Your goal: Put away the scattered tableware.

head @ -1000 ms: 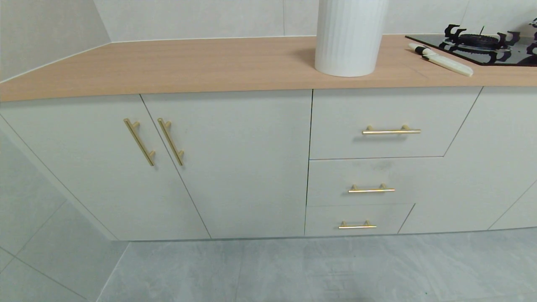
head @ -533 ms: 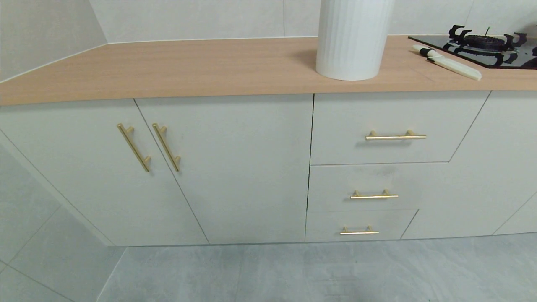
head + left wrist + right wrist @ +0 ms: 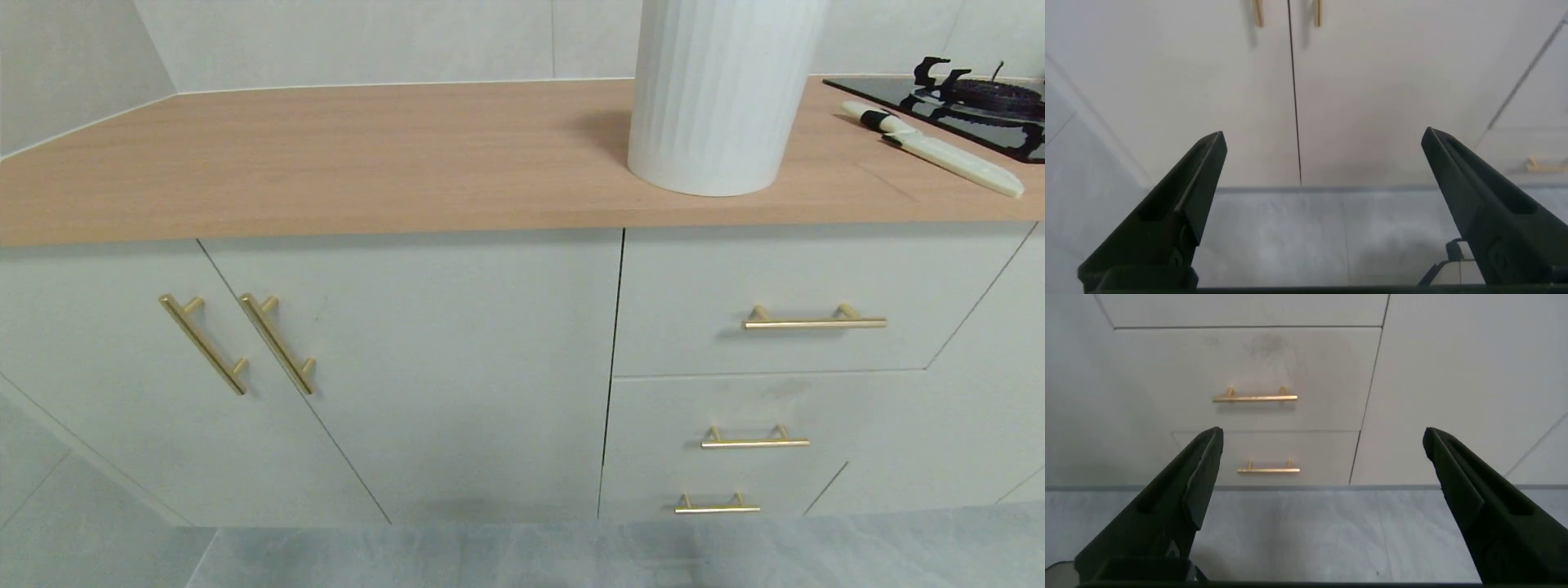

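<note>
White knife (image 3: 939, 151) on the counter (image 3: 326, 163) near its front edge, between ribbed white canister (image 3: 718, 90) and gas hob (image 3: 976, 102), left gripper (image 3: 1323, 139) spread wide, empty, facing cabinet doors (image 3: 1388, 82), right gripper (image 3: 1323, 433) likewise facing drawers (image 3: 1249, 367)

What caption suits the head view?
Countertop with white ribbed container and knife beside the gas hob, above closed cabinet doors and three drawers.

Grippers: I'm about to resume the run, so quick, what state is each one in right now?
Left gripper: open, holding nothing.
Right gripper: open, holding nothing.
</note>
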Robot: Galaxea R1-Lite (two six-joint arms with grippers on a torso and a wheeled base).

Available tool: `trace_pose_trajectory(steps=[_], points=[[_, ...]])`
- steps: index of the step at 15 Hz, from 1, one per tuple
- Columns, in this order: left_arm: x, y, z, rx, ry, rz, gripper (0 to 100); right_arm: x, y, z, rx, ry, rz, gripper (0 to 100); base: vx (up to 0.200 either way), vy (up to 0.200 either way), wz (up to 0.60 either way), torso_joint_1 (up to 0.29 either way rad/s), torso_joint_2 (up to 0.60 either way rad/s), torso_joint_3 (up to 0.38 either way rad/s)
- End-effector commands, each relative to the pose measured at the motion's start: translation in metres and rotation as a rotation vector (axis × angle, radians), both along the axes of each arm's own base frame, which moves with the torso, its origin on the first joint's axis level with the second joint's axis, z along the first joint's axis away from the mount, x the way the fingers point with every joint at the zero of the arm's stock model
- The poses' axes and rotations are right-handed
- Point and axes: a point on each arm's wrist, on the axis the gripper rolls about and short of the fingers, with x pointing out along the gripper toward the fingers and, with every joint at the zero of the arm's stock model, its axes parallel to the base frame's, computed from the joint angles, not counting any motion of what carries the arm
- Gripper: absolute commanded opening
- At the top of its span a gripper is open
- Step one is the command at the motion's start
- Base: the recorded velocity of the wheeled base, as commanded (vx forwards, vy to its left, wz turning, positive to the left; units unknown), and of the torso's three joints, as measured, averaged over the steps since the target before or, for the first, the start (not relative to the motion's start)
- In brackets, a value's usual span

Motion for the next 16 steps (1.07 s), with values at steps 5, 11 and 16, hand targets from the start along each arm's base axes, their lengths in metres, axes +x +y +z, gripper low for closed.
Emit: trace_pose_trajectory(steps=[5, 11, 16], points=[[0.0, 0.0, 0.0001, 0.0, 0.0, 0.001, 100, 0.0001, 0.0, 0.0001, 0.0, 0.002, 0.0, 100, 0.2, 0.0, 0.0, 0.003, 0.0, 0.002], [0.0, 0.0, 0.0002, 0.0, -0.001, 0.001, 100, 0.0001, 0.0, 0.0001, 0.0, 0.002, 0.0, 100, 0.067, 0.0, 0.0, 0.001, 0.0, 0.002], [0.0, 0.0, 0.0001, 0.0, 0.0, 0.001, 100, 0.0001, 0.0, 0.0001, 0.0, 0.002, 0.0, 100, 0.0, 0.0, 0.0, 0.0, 0.0, 0.0]])
